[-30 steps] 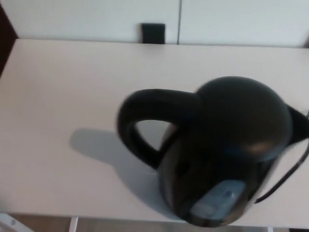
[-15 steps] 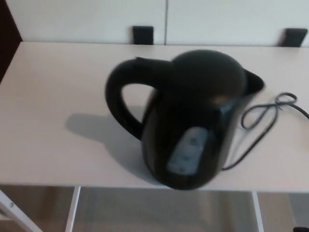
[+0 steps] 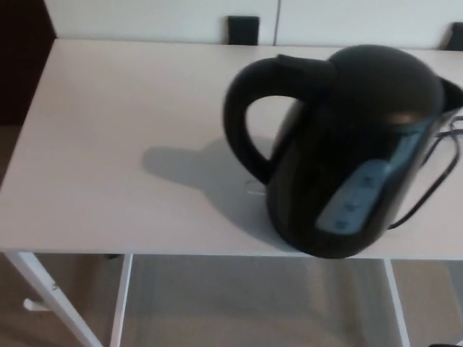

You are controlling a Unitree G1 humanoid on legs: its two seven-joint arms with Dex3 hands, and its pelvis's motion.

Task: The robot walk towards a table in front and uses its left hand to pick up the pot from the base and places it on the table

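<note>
Black pot (image 3: 347,152) (handle leftward) on the pale table (image 3: 108,130)

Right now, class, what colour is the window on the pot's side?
The window is pale blue on the black pot; clearest in the head view.

I see a plain office-like room: pale table (image 3: 108,144), white wall panels (image 3: 145,11) at 12 o'clock, black electric pot (image 3: 354,166) at 3 o'clock, beige floor (image 3: 253,303) at 6 o'clock.

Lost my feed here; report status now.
Both hands out of view. Black kettle upright on white table, handle left. Cord trails right, away from handle.
</note>
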